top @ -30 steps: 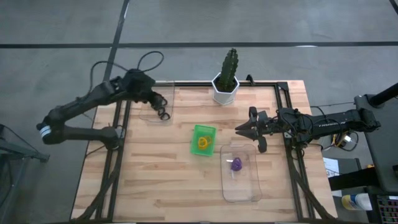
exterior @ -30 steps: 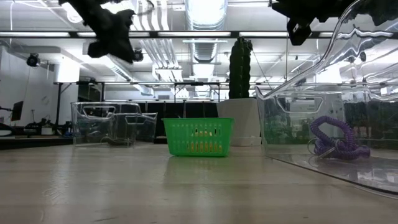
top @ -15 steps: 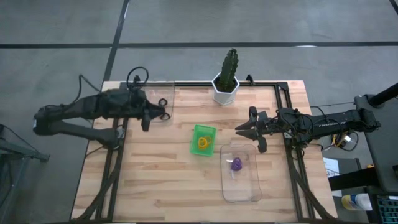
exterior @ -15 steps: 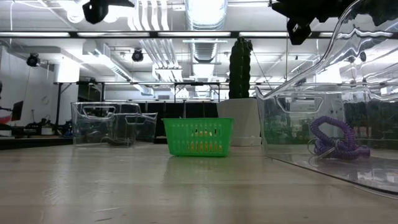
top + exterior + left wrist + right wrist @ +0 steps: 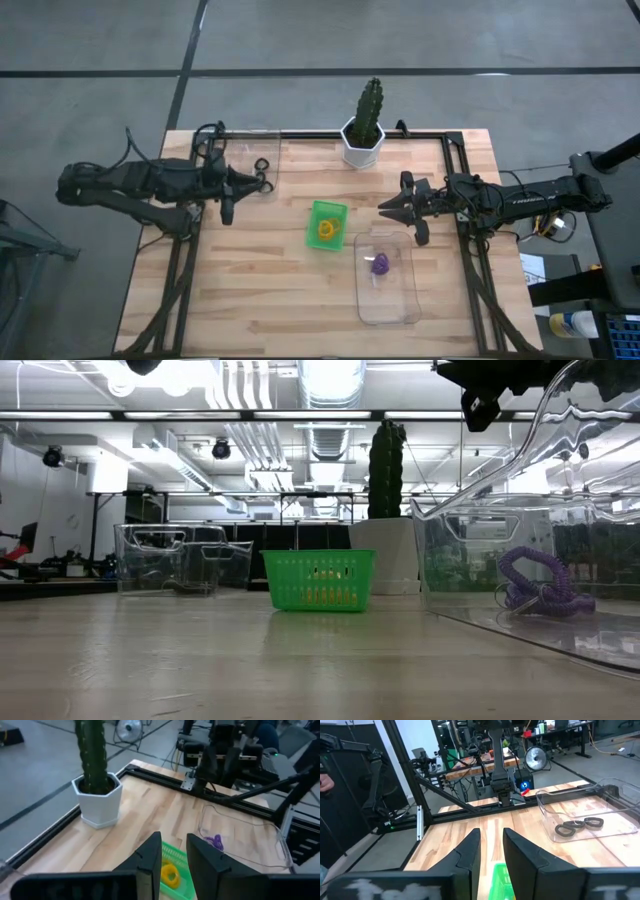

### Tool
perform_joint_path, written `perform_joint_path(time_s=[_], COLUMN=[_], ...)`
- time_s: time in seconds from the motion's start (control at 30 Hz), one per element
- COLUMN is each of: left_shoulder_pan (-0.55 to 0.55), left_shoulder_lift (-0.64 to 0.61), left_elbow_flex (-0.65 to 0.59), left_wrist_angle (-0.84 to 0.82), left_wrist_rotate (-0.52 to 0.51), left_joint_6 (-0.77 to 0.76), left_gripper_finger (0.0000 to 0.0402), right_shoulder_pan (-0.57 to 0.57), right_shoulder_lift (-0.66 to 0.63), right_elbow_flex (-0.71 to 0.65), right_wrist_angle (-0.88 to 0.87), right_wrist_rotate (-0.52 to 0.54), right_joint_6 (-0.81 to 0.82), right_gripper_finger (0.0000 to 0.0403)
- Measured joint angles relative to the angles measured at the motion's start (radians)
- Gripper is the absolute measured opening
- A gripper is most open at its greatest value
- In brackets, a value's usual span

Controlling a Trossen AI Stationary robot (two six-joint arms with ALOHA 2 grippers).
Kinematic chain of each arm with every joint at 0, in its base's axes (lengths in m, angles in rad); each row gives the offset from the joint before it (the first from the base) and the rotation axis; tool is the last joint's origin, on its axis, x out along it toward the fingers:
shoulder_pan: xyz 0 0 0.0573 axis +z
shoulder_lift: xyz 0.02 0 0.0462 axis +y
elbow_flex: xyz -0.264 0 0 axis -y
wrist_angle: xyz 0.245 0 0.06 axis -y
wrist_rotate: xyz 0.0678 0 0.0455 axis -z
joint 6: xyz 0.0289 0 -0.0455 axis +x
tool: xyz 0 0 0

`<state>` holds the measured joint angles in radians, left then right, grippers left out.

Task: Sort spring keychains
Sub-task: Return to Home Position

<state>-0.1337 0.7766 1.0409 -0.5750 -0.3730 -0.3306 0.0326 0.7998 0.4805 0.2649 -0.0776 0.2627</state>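
The spring keychains lie sorted in three containers. Yellow ones [image 5: 326, 229] lie in the green bin [image 5: 316, 213] at mid-table, also in the left wrist view [image 5: 170, 875]. Purple ones [image 5: 381, 265] lie in a clear bin [image 5: 388, 300] at the near right. Black ones [image 5: 577, 826] lie in a clear bin [image 5: 250, 140] at the far left. My left gripper [image 5: 250, 183] hangs level over that bin's left side, high up, its fingers a little apart and empty. My right gripper [image 5: 385, 207] hangs level above the table's right half, a little open and empty.
A cactus in a white pot [image 5: 363, 140] stands at the middle of the far edge. A black metal frame [image 5: 455, 160] runs along the table's sides. Bare wood lies at the near left [image 5: 240, 290].
My left gripper has shifted toward the table's near side, still over the far-left clear bin's left side. It has risen almost out of the low view and tipped from slanting down to level. The black keychains stay in the bin.
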Motion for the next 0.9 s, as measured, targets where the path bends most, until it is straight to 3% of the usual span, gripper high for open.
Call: perform_joint_path(time_s=[0.3,0.9], left_shoulder_pan=[0.001,0.002], left_shoulder_lift=[-0.11,-0.431], left_elbow_flex=[-0.093,-0.408], left_wrist_angle=[0.055,0.163], left_wrist_rotate=[0.091,0.129], left_joint_6=[0.043,0.014], left_gripper_finger=[0.0083,0.0083], right_shoulder_pan=[0.0,0.0], right_shoulder_lift=[0.0,0.0], right_elbow_flex=[0.0,0.0], right_wrist_angle=[0.001,0.01], right_wrist_rotate=[0.0,0.0], right_joint_6=[0.0,-0.005], right_gripper_finger=[0.0075,0.0083])
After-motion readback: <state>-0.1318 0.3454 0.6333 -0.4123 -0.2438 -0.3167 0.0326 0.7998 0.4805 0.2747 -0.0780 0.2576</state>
